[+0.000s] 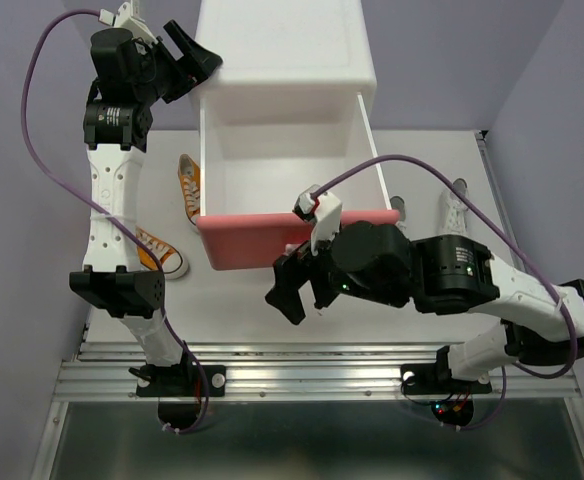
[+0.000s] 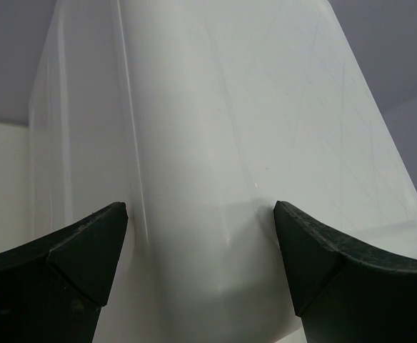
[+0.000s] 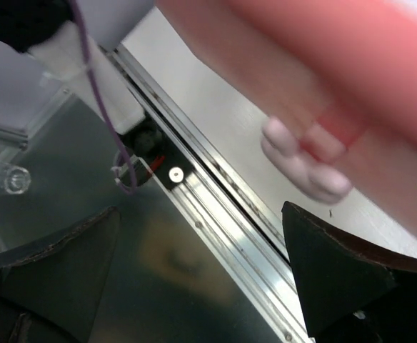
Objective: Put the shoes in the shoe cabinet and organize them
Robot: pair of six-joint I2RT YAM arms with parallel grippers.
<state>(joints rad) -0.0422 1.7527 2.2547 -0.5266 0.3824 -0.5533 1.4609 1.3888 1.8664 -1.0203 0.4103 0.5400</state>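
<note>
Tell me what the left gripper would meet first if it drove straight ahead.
The shoe cabinet: its white wall fills the view just ahead of the open left gripper, apparently close, though depth is unclear.

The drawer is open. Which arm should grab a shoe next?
Probably right. The right claw hangs open and free before the pink drawer front, and a white canvas sneaker lies on that side of the table. The left claw straddles the corner of the white plastic cabinet, seemingly steadying it.

The left arm [image 1: 105,210] and the right arm [image 1: 520,288] have white shells and black joints. A purple cable [image 1: 26,120] loops along each. The fingers [image 2: 58,279] are black wedges.
</note>
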